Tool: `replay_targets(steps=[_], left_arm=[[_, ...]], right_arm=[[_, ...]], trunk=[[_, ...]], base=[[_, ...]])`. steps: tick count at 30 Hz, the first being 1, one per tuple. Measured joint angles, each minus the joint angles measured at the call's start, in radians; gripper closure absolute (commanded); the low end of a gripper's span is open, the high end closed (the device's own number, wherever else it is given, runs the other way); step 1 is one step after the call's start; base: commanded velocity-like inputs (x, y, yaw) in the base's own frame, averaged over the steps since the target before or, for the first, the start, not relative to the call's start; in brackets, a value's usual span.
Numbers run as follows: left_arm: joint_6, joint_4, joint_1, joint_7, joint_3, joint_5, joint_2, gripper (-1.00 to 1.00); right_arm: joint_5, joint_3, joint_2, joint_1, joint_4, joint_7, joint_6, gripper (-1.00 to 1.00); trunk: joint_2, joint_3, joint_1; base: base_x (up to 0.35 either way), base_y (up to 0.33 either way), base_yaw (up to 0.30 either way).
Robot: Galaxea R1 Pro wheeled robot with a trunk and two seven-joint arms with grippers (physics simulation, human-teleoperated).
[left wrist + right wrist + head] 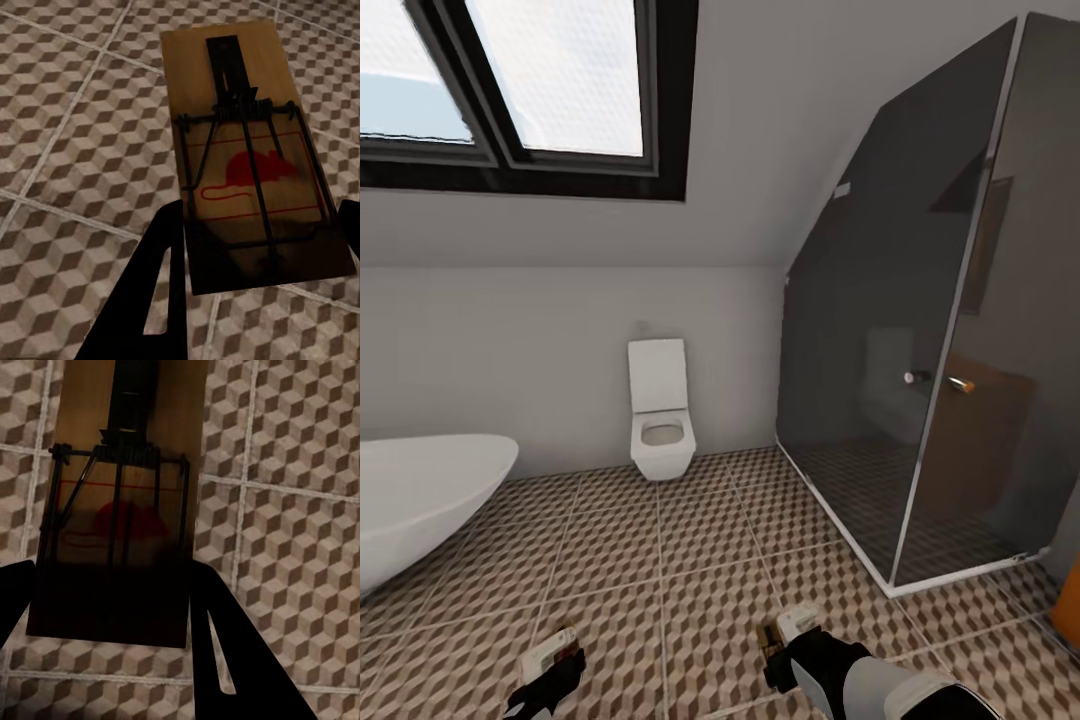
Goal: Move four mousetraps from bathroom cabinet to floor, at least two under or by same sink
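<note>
Presently, the left gripper [255, 247] is closed on a mousetrap [251, 142], its dark fingers [161, 262] clamping the long edges near the rear end, with the board projecting forward above the bathroom floor [67, 150]. The right gripper [112, 607] likewise holds a second mousetrap [124, 502] by its side edges over the same patterned tiles. In the head view both grippers sit low at the frame's bottom, left [555, 655] and right [785, 640], each with its trap raised off the floor.

Assessment: each trap appears to be a thin, rigid wooden board, light, with wire parts on top that should not be pressed. Edge grip behind the spring looks sound; the smooth edges may slip if the hold slackens.

Beyond, a white toilet [658, 410] stands against the far wall, a glass shower enclosure [920, 330] to the right, and a glossy white basin rim [430, 480] at the left, which I judge to be a bathtub.
</note>
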Motion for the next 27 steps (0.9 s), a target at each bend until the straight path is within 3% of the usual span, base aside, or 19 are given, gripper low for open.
replay_targets(steps=[27], left_arm=[[0.000, 0.001, 0.000, 0.000, 0.000, 0.000, 0.000, 1.00]], right_arm=[[0.000, 0.000, 0.000, 0.000, 0.000, 0.000, 0.004, 1.00]], trunk=[[0.000, 0.000, 0.000]], base=[[0.000, 0.000, 0.300]])
